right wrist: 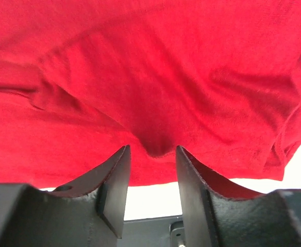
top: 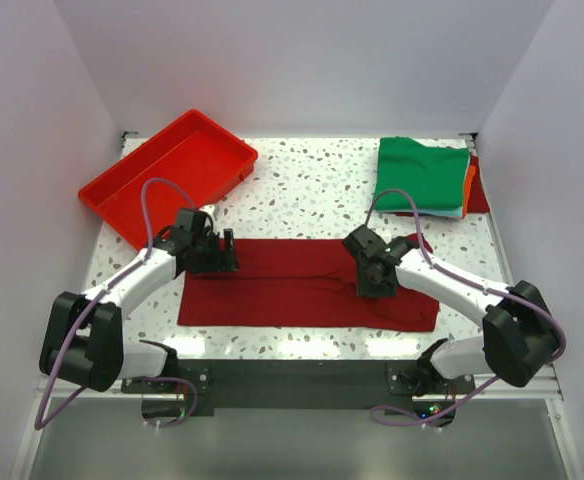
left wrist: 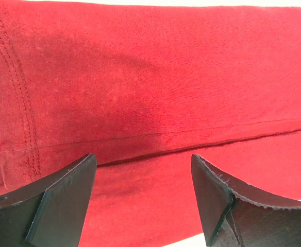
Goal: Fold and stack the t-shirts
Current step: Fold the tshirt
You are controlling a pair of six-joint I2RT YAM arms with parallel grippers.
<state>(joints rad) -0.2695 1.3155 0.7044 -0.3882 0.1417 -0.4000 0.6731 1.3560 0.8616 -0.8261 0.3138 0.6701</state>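
The maroon t-shirt (top: 292, 290) lies flat as a long band running from 9 to 3 o'clock across the near half of the tabletop (top: 312, 190), at about 6 o'clock from its middle. In the left wrist view a layered edge of the cloth crosses from side to side, and a double-stitched hem runs down the left side.

The left gripper (top: 224, 252) sits over the band's 9 o'clock end, close to its far edge. Its fingers (left wrist: 63, 195) stand wide apart with nothing between them, and the cloth lies beyond the tips.

The right gripper (top: 365, 282) is on the 3 o'clock half of the band. Its fingers (right wrist: 114, 175) are drawn in on a small pucker of the maroon cloth pinched between the tips. Wrinkles spread out from that pinch, and bare white tabletop shows under the shirt's near edge.

At about 1 o'clock, well apart from the band, the green t-shirt (top: 422, 172) lies folded on top of a pile. An orange edge (top: 469, 180) and a red edge (top: 480, 195) peek out on the pile's 3 o'clock side.

At about 10 o'clock the red tray (top: 162, 175) sits at an angle, just beyond the left arm.
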